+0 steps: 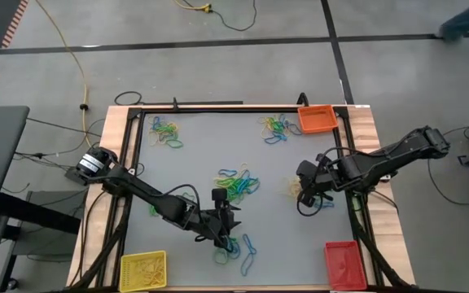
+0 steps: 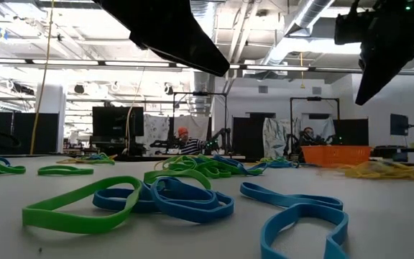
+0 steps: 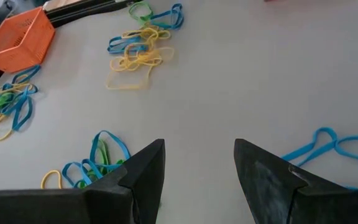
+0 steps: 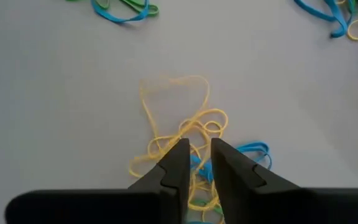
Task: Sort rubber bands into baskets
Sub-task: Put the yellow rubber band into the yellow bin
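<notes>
Rubber bands in yellow, green and blue lie flat in loose piles on the grey table: far left (image 1: 167, 133), far right (image 1: 277, 129), centre (image 1: 237, 183) and near centre (image 1: 236, 248). A small yellow tangle (image 4: 185, 134) lies right of centre. My right gripper (image 4: 196, 158) hangs well above that tangle, its fingers a narrow gap apart. My left gripper (image 3: 199, 165) stands half open over bare table by the near-centre pile, blue and green bands (image 3: 101, 162) on one side and a blue band (image 3: 328, 149) on the other. The orange basket (image 1: 317, 119) stands far right, the yellow basket (image 1: 143, 270) near left, the red basket (image 1: 342, 262) near right. My right gripper points steeply down at the yellow tangle (image 4: 194, 124). Yellow strands lie well below its fingertips (image 4: 180, 152). My left gripper touches nothing.
A black rail frame (image 1: 218, 106) on a wooden border edges the table. Bare grey surface lies between the piles, widest at the table's near right. In the low view, people sit at desks (image 2: 183, 137) in the room beyond the table.
</notes>
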Action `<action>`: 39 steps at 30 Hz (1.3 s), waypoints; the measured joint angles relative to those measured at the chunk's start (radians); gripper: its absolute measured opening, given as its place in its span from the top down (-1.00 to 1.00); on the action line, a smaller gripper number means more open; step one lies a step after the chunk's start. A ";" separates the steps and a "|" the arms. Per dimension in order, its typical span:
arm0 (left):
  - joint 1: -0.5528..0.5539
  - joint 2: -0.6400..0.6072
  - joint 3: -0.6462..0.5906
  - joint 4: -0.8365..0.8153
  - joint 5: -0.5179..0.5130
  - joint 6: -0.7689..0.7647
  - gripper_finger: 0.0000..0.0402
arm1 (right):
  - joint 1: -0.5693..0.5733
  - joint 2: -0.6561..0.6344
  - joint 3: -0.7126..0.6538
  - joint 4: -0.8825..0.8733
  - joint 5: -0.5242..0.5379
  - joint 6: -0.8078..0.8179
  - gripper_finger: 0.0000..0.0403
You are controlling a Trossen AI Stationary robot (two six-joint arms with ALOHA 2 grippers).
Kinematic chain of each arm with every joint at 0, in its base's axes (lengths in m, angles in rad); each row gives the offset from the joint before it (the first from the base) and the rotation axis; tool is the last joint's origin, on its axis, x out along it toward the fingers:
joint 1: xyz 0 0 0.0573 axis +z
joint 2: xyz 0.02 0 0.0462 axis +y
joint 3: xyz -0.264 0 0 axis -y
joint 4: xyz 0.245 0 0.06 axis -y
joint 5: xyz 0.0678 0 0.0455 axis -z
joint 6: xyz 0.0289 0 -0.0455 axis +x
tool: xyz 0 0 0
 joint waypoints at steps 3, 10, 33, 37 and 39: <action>0.000 0.000 0.000 0.000 0.000 -0.001 0.09 | 0.000 0.000 0.000 0.000 0.000 0.000 0.47; 0.000 0.000 0.000 0.000 0.000 -0.001 0.09 | 0.022 0.003 -0.068 0.195 -0.008 -0.033 0.47; 0.004 0.000 0.000 0.001 0.006 0.000 0.09 | 0.067 0.004 -0.455 0.791 -0.061 -0.148 -0.12; 0.004 0.000 0.000 0.001 0.007 -0.001 0.09 | 0.087 0.004 -0.469 0.825 -0.091 -0.151 -0.15; 0.004 0.000 0.000 0.001 0.008 0.000 0.09 | 0.096 0.004 -0.474 0.827 -0.091 -0.154 -0.13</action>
